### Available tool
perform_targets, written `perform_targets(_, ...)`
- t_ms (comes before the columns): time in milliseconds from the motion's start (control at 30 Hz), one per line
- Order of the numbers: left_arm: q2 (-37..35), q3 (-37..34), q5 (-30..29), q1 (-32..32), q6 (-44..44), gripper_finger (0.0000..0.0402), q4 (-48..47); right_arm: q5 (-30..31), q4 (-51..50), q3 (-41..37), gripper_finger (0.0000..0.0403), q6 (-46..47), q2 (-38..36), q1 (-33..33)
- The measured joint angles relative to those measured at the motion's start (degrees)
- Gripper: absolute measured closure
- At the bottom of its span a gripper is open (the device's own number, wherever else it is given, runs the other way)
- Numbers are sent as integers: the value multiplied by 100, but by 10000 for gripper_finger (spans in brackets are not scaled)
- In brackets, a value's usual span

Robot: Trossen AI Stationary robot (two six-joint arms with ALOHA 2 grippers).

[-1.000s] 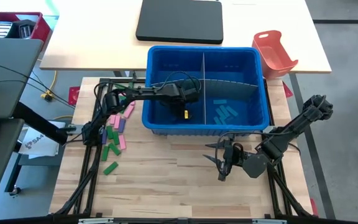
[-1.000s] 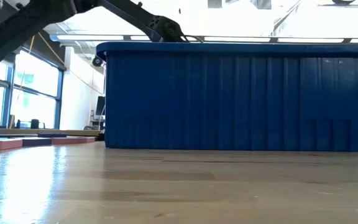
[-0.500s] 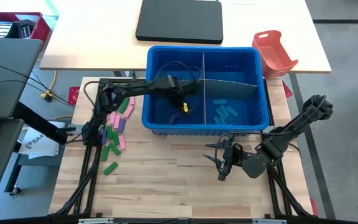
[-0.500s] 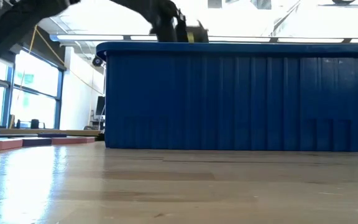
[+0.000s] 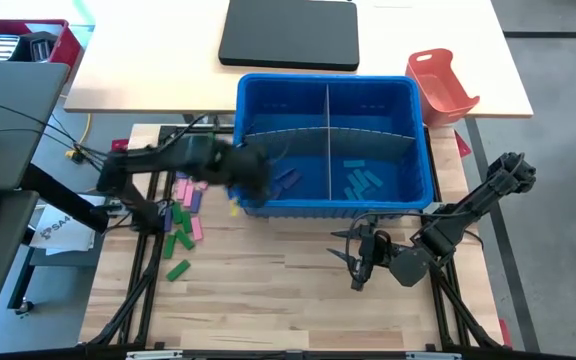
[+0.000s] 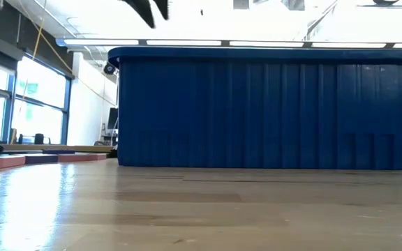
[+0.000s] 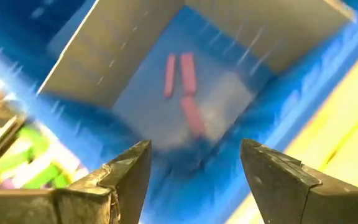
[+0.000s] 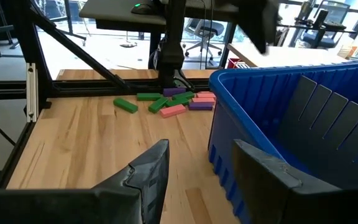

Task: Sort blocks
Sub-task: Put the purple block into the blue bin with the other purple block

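Observation:
A blue bin (image 5: pixel 333 140) stands at the table's far middle, split by a grey divider (image 5: pixel 326 125). Three pinkish blocks (image 7: pixel 182 81) lie on the floor of its left compartment (image 5: pixel 286 180), and several teal-blue blocks (image 5: pixel 360 182) lie in the right one. Loose green, pink and purple blocks (image 5: pixel 183 215) lie on the wood left of the bin. My left gripper (image 7: pixel 194 155) hovers open and empty above the bin's near left corner (image 5: pixel 243 185). My right gripper (image 5: pixel 358 255) waits open over the wood in front of the bin, nothing between its fingers (image 8: pixel 201 155).
An orange-red tray (image 5: pixel 443 85) and a black flat pad (image 5: pixel 290 35) sit on the pale table behind the bin. A red box (image 5: pixel 23 40) is at the far left. In the low view the bin's wall (image 6: pixel 257 108) fills the middle. Bare wood lies in front of it (image 5: pixel 268 290).
My left gripper has risen out of the bin's left compartment and drawn back toward the table's left and near edges, and is now above the bin's near left corner. The blocks on that compartment's floor now show. My right arm has kept still.

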Motion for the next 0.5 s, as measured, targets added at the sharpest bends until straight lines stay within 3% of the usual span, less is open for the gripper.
perform_targets(67,-131,-9,-203,-416,-531,163,-469,0,2,0,234,0,0,0)
perform_targets(233,-484,-702,-267,-1092,-1504,163,-370,0,4,0,234,0,0,0)
perform_targets(500,-1483,-3299,-143,-1068,-3135,175,-350,-17,-13,0,234,28,73,0)
